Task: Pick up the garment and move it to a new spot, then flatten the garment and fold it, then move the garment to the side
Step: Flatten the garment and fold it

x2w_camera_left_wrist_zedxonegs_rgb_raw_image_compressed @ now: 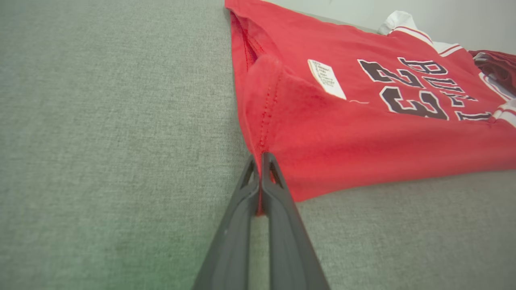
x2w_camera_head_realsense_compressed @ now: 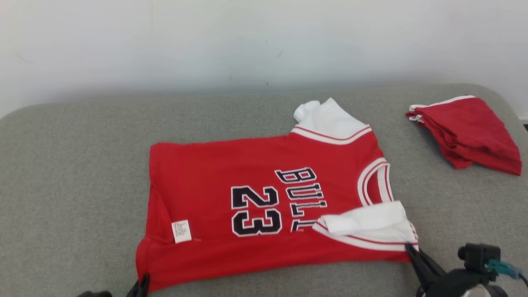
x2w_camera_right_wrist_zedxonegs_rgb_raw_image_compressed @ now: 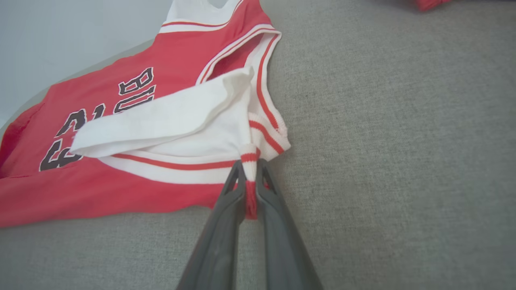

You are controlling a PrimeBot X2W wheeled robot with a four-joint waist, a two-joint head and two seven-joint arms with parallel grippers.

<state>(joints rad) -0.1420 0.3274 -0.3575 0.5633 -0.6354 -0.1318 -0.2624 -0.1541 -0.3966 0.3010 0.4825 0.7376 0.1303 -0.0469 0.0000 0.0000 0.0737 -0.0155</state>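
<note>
While the red cloth jersey [x2w_camera_head_realsense_compressed: 255,177] is lying on the grey fabric counter [x2w_camera_head_realsense_compressed: 74,165], the left pincer [x2w_camera_left_wrist_zedxonegs_rgb_raw_image_compressed: 261,159] is clamping its hem corner and the right pincer [x2w_camera_right_wrist_zedxonegs_rgb_raw_image_compressed: 250,165] its striped sleeve edge.

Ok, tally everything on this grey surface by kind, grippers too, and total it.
Spread jersey, red with 23: 1
Folded red garment, far right: 1
Grippers: 2, the left gripper shut on the jersey's hem corner, the right gripper shut on its shoulder trim
Total: 4
</note>
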